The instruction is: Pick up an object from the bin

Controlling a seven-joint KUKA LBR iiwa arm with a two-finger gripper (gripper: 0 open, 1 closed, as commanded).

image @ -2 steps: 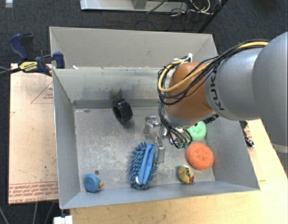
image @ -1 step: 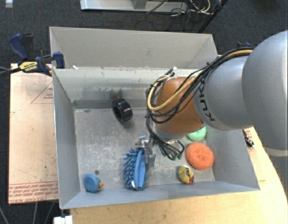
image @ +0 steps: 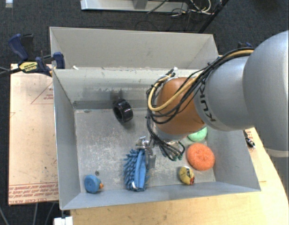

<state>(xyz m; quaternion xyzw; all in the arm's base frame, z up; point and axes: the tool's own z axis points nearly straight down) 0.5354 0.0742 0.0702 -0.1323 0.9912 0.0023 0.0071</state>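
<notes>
**Pincer at the blue brush**

In the camera view I see the pincer (image: 146,150) low in the grey bin (image: 64,139), at the upper end of a blue bristly brush (image: 136,171) lying near the front wall. Whether it is apart or together, I cannot tell. On the arm (image: 238,93) I read the letters "KU".

the thing under my gripper (image: 146,150) is a blue bristly brush (image: 136,170), long and narrow, with soft spikes down its left side. it lies flat on the floor of the bin (image: 88,139), front middle, its far end just beneath me and its near end close to the front wall.
</notes>
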